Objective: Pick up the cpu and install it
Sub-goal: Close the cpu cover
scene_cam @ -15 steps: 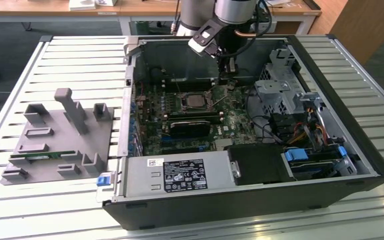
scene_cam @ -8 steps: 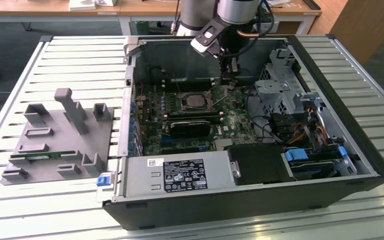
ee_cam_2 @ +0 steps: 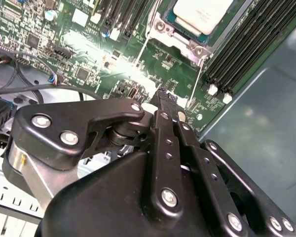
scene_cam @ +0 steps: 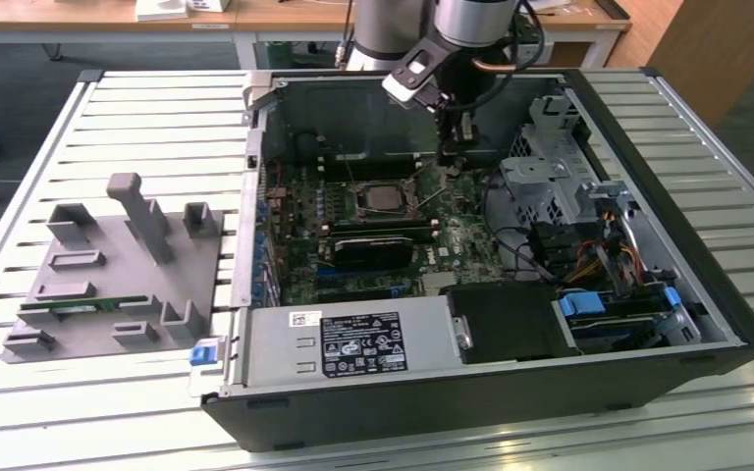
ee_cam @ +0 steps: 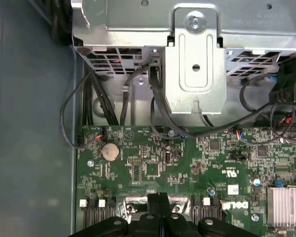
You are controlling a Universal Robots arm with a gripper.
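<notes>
Your cpu (ee_cam_2: 202,14) sits seated in the socket (ee_cam_2: 161,28) on the motherboard (ee_cam_2: 153,64), so I judge placement done; the gripper (ee_cam_2: 164,97), jaws pressed together on nothing, hovers just beside that socket, where any move calls for fine clearance.

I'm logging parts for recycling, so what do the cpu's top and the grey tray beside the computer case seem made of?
The cpu: its top looks like metal, pale silver with a smooth satin sheen under the light. The grey tray: probably plastic, moulded or printed, judging by its dull uniform grey and chunky posts; which is unclear.
</notes>
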